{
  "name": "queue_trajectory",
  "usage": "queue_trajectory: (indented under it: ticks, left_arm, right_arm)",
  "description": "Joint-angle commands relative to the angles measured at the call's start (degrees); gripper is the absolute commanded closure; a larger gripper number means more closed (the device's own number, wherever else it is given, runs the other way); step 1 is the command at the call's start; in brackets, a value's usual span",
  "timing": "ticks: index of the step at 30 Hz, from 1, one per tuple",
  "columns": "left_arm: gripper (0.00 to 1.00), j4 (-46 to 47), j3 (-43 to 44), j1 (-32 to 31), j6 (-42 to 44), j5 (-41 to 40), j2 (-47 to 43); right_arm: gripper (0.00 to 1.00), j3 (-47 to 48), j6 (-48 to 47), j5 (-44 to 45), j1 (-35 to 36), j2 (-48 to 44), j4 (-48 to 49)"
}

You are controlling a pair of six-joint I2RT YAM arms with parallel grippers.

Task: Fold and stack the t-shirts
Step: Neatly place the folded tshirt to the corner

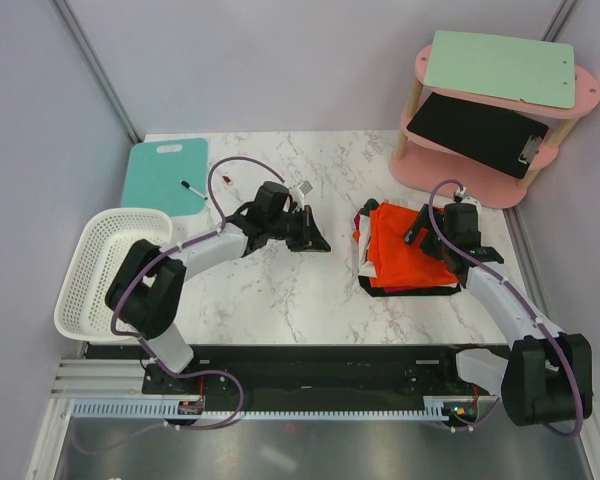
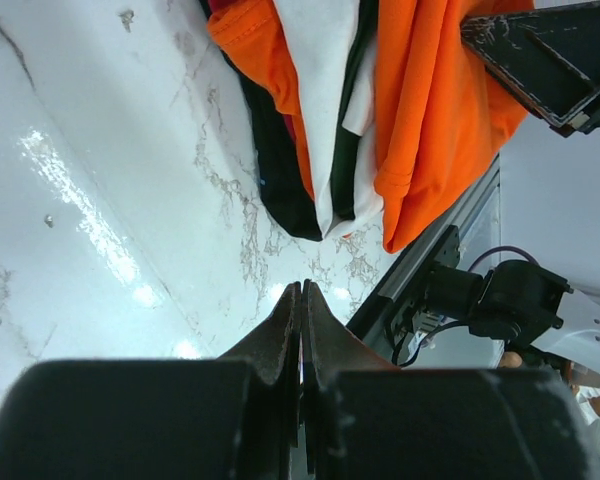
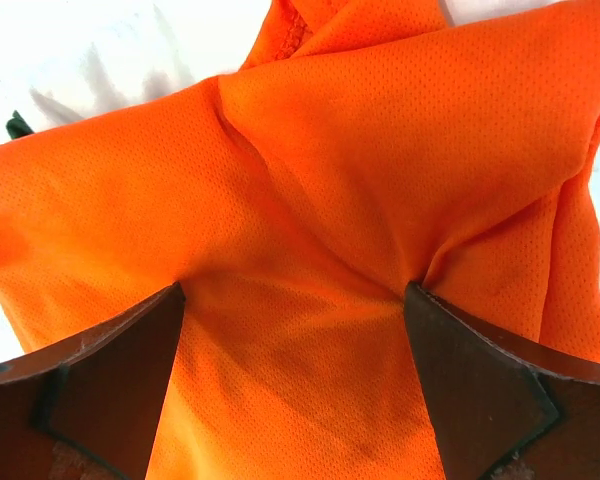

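Mesh of the orange t-shirt (image 3: 310, 200) looks light, limp, slippery; pinch a bunched fold. Right gripper (image 3: 295, 370) gapes wide over it, empty; left gripper (image 2: 302, 330) is closed, empty.

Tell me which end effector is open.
The right end effector, spread wide over the top orange t-shirt; the left end effector is shut, holding nothing.

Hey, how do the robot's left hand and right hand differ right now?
The left hand is shut; the right hand is open wide. The left hand hangs over bare table, holding nothing; the right hand's fingertips press into the orange t-shirt. Both are dark and two-fingered.
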Motion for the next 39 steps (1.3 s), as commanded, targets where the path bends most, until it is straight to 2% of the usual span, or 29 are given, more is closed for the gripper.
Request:
queue_trajectory:
  ticks: [1,8,12,15,18,20,21,22,23,24,26,30,32,33,34,36,39]
  left_arm:
    - [0.98,-0.8,-0.4,0.9,3.1,-0.5,-2.1]
    - [0.98,-3.0,-1.2,2.6,4.6,-1.6,-4.8]
    - [0.98,-7.1,-1.7,5.8,6.4,-3.7,-6.4]
    - [0.98,-9.6,-2.5,9.3,7.8,-5.8,-7.5]
    - [0.98,-13.7,-2.9,12.3,9.0,-10.0,-8.1]
    - [0.97,-17.2,-2.5,13.4,9.7,-12.8,-7.8]
    - [0.96,-18.6,-2.2,14.3,9.9,-15.3,-7.5]
    - [0.94,-19.4,-2.2,14.9,9.9,-16.1,-7.3]
    - [0.92,-20.6,-2.2,15.4,9.9,-16.7,-6.7]
    - [0.91,-21.0,-2.2,16.4,10.0,-17.4,-6.3]
    - [0.86,-22.1,-2.4,17.6,9.9,-17.6,-5.5]
    - [0.71,-23.0,-2.7,19.4,10.1,-17.9,-3.5]
    - [0.53,-23.2,-2.8,19.8,10.1,-18.0,-3.1]
    - [0.48,-23.4,-2.9,19.9,10.3,-18.3,-3.1]
    - [0.36,-23.4,-2.9,20.0,10.3,-18.4,-3.1]
    - [0.27,-23.9,-3.0,20.2,10.3,-19.6,-3.4]
    - [0.20,-24.8,-2.6,20.2,10.3,-21.4,-3.7]
  right_arm:
    - [0.02,-0.2,0.0,-1.9,-0.1,-1.9,-1.1]
    - [0.02,9.1,-5.2,-7.8,0.7,-3.8,-2.5]
    - [0.02,15.3,-8.8,-9.0,3.8,2.7,-4.6]
    - [0.03,20.5,-11.1,-7.4,9.4,8.5,-6.1]
    - [0.16,25.9,-12.7,-5.5,15.4,14.5,-7.5]
    - [0.34,30.5,-13.8,-6.3,18.6,19.9,-9.7]
    - [0.44,32.3,-14.2,-6.7,19.5,21.7,-10.8]
    - [0.66,35.0,-14.8,-6.7,21.2,23.4,-11.7]
    - [0.76,36.0,-15.1,-6.7,22.0,26.6,-13.2]
    - [0.90,37.0,-15.4,-6.6,22.7,28.1,-13.8]
    - [1.00,39.2,-15.5,-5.7,24.0,32.9,-16.1]
    - [1.00,41.7,-15.3,-3.3,25.0,39.9,-20.1]
    - [1.00,41.6,-14.7,-2.7,25.1,42.2,-20.9]
    - [1.00,41.4,-14.6,-0.5,25.0,42.8,-21.1]
    - [1.00,41.3,-14.4,0.1,25.0,43.4,-21.4]
    - [1.00,41.1,-14.1,1.7,25.1,43.8,-21.8]
    - [1.00,40.9,-14.0,4.3,25.1,44.2,-22.5]
